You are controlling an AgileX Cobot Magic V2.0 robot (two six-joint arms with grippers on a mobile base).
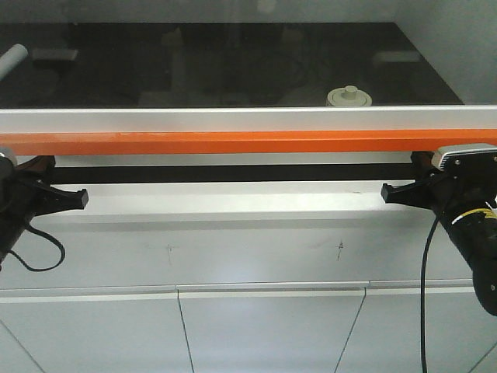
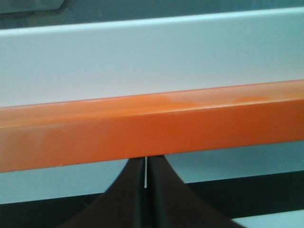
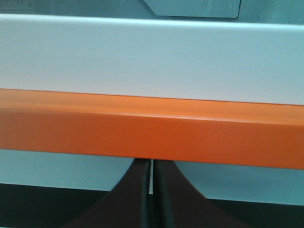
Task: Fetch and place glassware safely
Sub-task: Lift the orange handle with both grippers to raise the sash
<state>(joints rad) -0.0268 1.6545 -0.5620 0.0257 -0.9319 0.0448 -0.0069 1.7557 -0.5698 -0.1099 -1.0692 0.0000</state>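
Nearest the lens: white cabinet doors (image 1: 272, 326) below the hood front, closed.

Above them, at the left: left gripper (image 1: 76, 199) tucked just under the orange bar (image 1: 248, 142), near its left end. Fingers (image 2: 130, 190) drawn together with only a hairline slit between them, holding nothing. Tips right at the bar's underside; touching or just short, cannot tell.

Running across the middle: the orange bar, level, fixed along the foot of the white sash frame (image 1: 155, 119).

Beyond the frame: dark bench (image 1: 233, 85). Near its left edge, a grey cylinder (image 1: 12, 61), partly cut off by the picture. Right of centre, close to the front edge of the bench, the glass jar (image 1: 350, 95). Shows only its off-white lid and knob above the frame, body hidden; upright as far as visible, and well apart from both arms.

At the right: right gripper (image 1: 388, 191), mirrored under the bar near its right end. Fingers likewise closed to a thin slit, empty, tips at the bar's lower face.

Progress, judged from this: barely begun. Jar untouched and not yet reachable, with the sash frame low between it and the arms. Seemingly set to push the bar up from beneath with both arms. Left to do: raise the sash evenly, reach in, take the jar, carry it out and set it down.
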